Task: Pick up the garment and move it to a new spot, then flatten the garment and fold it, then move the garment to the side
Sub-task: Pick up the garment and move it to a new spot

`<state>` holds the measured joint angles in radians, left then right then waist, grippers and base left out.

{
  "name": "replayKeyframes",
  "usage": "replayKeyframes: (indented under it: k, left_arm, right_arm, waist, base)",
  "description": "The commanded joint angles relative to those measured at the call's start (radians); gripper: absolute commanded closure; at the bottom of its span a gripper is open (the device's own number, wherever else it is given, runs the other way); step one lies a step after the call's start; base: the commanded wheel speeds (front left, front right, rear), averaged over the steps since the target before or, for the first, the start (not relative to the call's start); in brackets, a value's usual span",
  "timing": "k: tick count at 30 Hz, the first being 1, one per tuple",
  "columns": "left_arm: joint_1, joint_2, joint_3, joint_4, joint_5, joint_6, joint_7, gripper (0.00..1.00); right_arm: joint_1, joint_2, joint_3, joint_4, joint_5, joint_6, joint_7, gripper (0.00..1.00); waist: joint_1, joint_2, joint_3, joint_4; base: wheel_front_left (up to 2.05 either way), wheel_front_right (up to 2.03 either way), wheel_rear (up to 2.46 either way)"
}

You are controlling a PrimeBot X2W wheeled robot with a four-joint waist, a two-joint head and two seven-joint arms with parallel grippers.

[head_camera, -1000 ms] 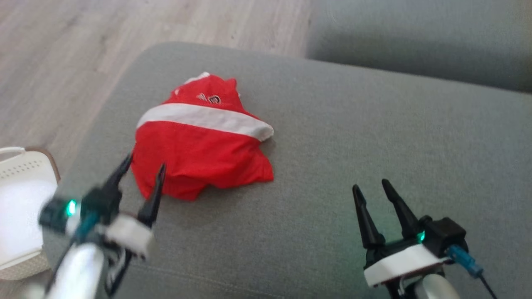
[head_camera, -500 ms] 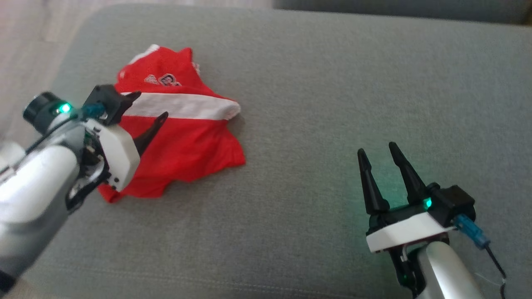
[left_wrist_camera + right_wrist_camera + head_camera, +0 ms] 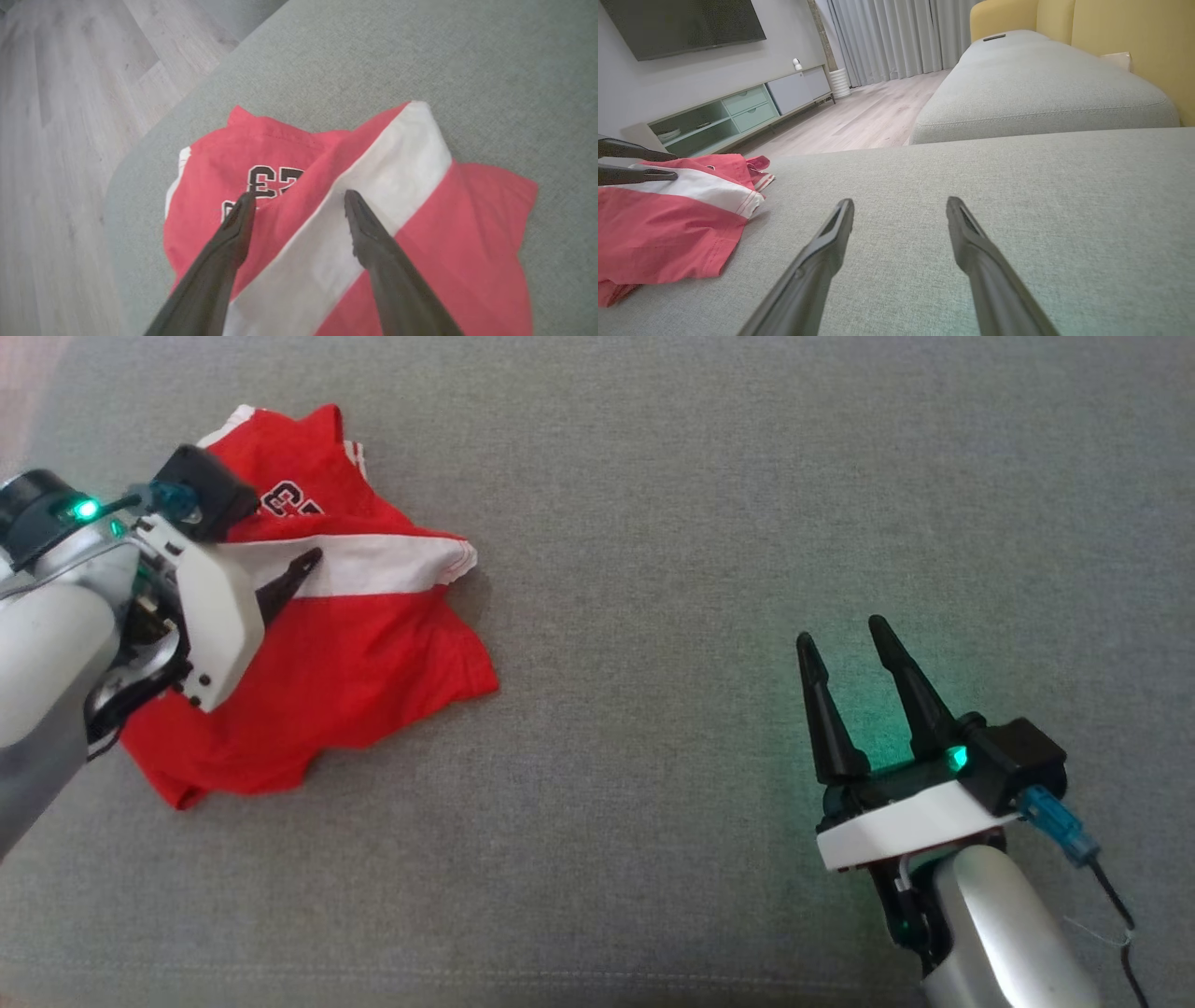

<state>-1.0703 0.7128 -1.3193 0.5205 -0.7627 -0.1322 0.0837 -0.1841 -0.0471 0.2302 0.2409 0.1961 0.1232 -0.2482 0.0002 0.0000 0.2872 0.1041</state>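
Note:
The garment (image 3: 373, 653) is a crumpled red shirt with a white band and black lettering, lying at the left end of the grey sofa cushion (image 3: 709, 504). My left gripper (image 3: 285, 537) is open over its upper part. In the left wrist view the left gripper (image 3: 299, 195) has one fingertip over the lettering and the other over the white band of the garment (image 3: 467, 242); nothing is between them. My right gripper (image 3: 840, 630) is open and empty over bare cushion, well right of the shirt. The right wrist view shows the right gripper (image 3: 899, 201) with the garment (image 3: 668, 224) at far left.
The cushion's rounded left edge drops to a wooden floor (image 3: 70, 116) just beyond the shirt. A second grey cushion (image 3: 1041, 84) lies ahead, with a yellow backrest (image 3: 1134, 28) at right. A low TV cabinet (image 3: 728, 116) stands across the room.
The head camera has tilted down, shifting the whole picture. My left gripper has moved from the shirt's near-left edge to over its upper part. The right gripper has moved a little and come lower.

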Motion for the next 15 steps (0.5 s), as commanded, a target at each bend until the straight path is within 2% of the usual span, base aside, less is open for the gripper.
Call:
replayKeyframes:
  k: [1, 2, 3, 6, 9, 12, 15]
  left_arm:
    - [-0.042, 0.048, 0.041, -0.009, -0.014, 0.002, 0.011, 0.00]
    - [-0.033, 0.048, 0.040, -0.018, -0.016, 0.002, 0.027, 0.53]
    - [-0.025, 0.050, 0.040, -0.029, -0.015, 0.002, 0.039, 1.00]
    - [-0.013, 0.054, 0.039, -0.049, -0.017, 0.002, 0.045, 1.00]
    - [-0.015, 0.050, 0.039, -0.051, -0.027, 0.002, 0.005, 1.00]
    - [-0.030, 0.040, 0.039, -0.030, -0.038, 0.002, -0.079, 1.00]
    - [-0.052, 0.018, 0.056, 0.021, -0.061, 0.002, -0.204, 1.00]
  right_arm:
    - [-0.028, -0.003, 0.026, -0.029, -0.001, 0.008, -0.014, 0.00]
    - [-0.028, -0.003, 0.025, -0.027, -0.001, 0.008, -0.014, 0.00]
    - [-0.028, -0.003, 0.024, -0.026, 0.000, 0.008, -0.014, 0.00]
    - [-0.028, -0.003, 0.020, -0.022, 0.002, 0.008, -0.014, 0.00]
    - [-0.025, -0.003, 0.020, -0.020, 0.003, 0.008, -0.014, 0.00]
    - [-0.016, -0.003, 0.020, -0.019, 0.005, 0.008, -0.014, 0.00]
    - [-0.004, -0.003, 0.016, -0.017, 0.007, 0.008, -0.014, 0.00]
  waist:
    - [-0.0002, 0.0000, 0.000, -0.002]
    - [-0.0002, 0.0000, -0.002, -0.003]
    - [-0.0002, 0.0000, -0.004, -0.003]
    - [-0.0002, 0.0000, -0.015, 0.001]
    - [-0.0002, 0.0000, -0.033, 0.008]
    - [-0.0002, 0.0000, -0.059, 0.014]
    - [-0.0002, 0.0000, -0.088, 0.022]
  base:
    - [0.00, 0.00, 0.00]
    - [0.00, 0.00, 0.00]
    - [0.00, 0.00, 0.00]
    - [0.00, 0.00, 0.00]
    - [0.00, 0.00, 0.00]
    - [0.00, 0.00, 0.00]
    - [0.00, 0.00, 0.00]
